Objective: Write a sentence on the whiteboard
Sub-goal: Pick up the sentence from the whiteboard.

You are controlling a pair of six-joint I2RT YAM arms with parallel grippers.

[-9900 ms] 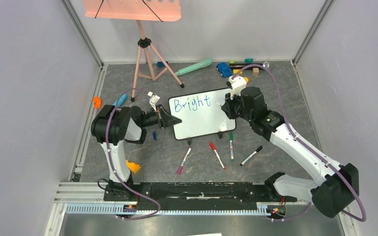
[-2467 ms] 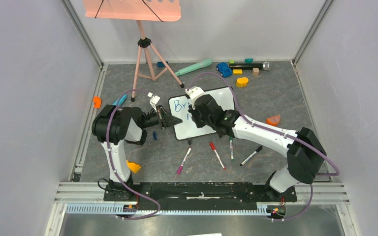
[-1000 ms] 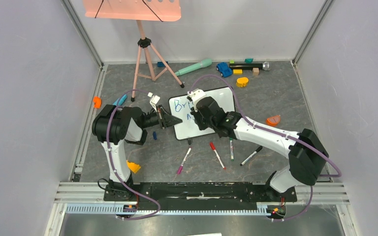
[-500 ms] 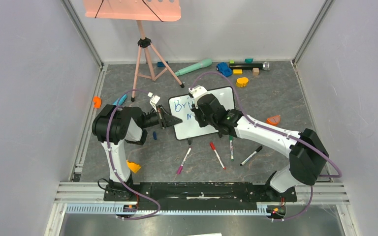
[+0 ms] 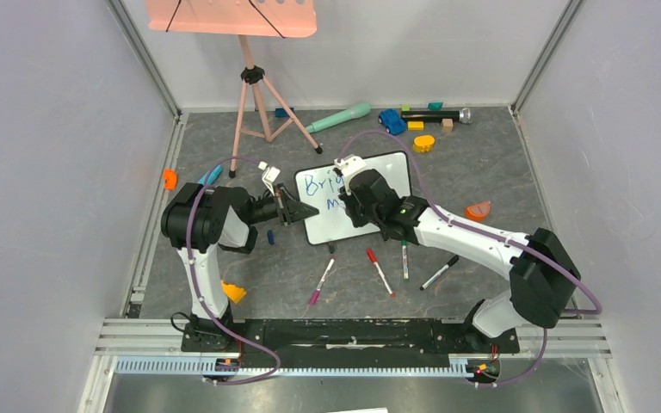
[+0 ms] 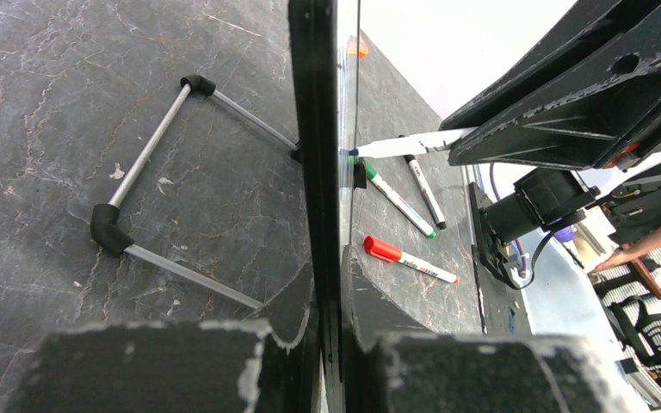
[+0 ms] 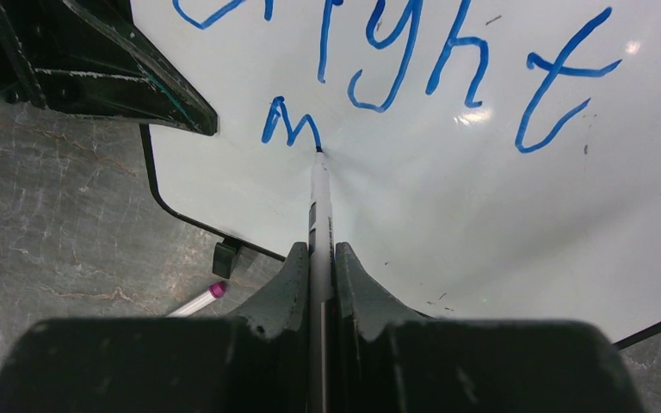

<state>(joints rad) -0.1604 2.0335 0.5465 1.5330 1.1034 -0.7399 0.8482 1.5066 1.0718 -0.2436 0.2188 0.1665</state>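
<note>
Your small white whiteboard with thin black frame stands mid-frame in the top view. Left gripper is clamped on its left edge. Right gripper pinches a white marker pen, its tip touching the board at the blue handwritten sentence, which reads "Bright" with "m" below.

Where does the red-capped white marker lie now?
Top view: the red-capped white marker lies on the grey table below the black-framed whiteboard, between the magenta-capped marker and the green-capped marker.
</note>
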